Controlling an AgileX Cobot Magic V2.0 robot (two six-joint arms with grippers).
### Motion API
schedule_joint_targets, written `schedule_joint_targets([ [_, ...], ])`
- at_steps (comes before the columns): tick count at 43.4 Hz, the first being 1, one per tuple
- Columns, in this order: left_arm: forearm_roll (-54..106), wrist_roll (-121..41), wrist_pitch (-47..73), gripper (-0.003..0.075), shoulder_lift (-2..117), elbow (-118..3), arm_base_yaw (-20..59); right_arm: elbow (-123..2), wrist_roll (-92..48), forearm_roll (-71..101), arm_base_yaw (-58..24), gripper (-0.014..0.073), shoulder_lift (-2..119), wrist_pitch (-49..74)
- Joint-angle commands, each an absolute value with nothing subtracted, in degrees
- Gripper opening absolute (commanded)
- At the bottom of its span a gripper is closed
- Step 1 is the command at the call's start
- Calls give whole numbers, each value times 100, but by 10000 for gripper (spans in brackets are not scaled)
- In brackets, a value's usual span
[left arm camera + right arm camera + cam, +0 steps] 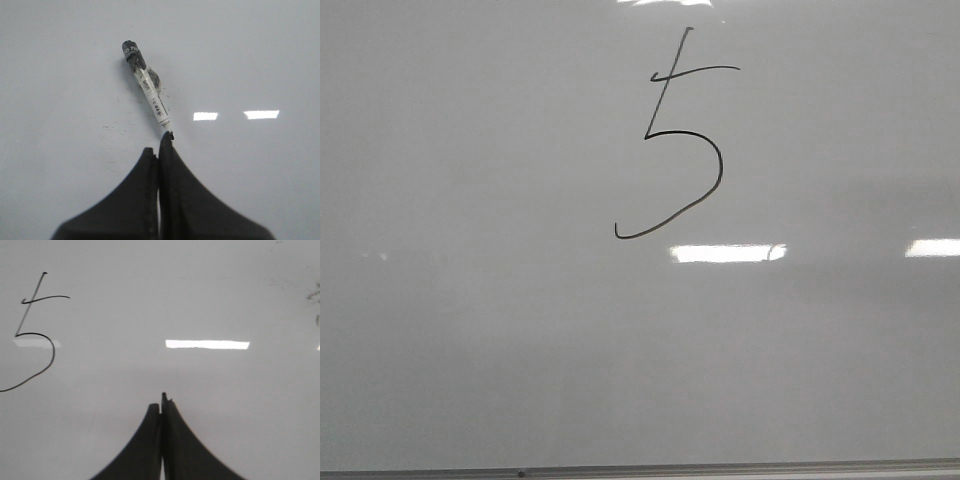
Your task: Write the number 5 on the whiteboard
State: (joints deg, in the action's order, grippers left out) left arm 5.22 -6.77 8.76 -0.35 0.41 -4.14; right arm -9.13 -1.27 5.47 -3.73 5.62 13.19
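The number 5 [720, 165] is drawn in thin black line on the upper middle of the whiteboard [470, 300]; neither gripper shows in the front view. In the right wrist view the number 5 [53, 351] lies off to one side of my right gripper [159, 402], which is shut and empty above bare whiteboard [210, 405]. My left gripper [157, 144] is shut too. A white marker [147, 85] with a black cap lies on the whiteboard [260, 60] just beyond its fingertips; whether it touches them I cannot tell.
A thin metal edge strip [720, 469] runs along the board's near side. Bright rectangular glare patches [725, 254] sit below the digit. Faint ink smudges [315, 295] mark the board at the edge of the right wrist view, and specks [115, 127] lie beside the marker.
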Motion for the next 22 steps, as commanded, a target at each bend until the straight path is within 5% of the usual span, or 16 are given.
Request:
schedule_joint_targets([
  [1,540,-683,399,-20,-122,68,-374,-687,204,89,-127,-60,403,626],
  [22,540,-683,399,-20,-111,68,-374,78,186,98,177,-60,-170,567],
])
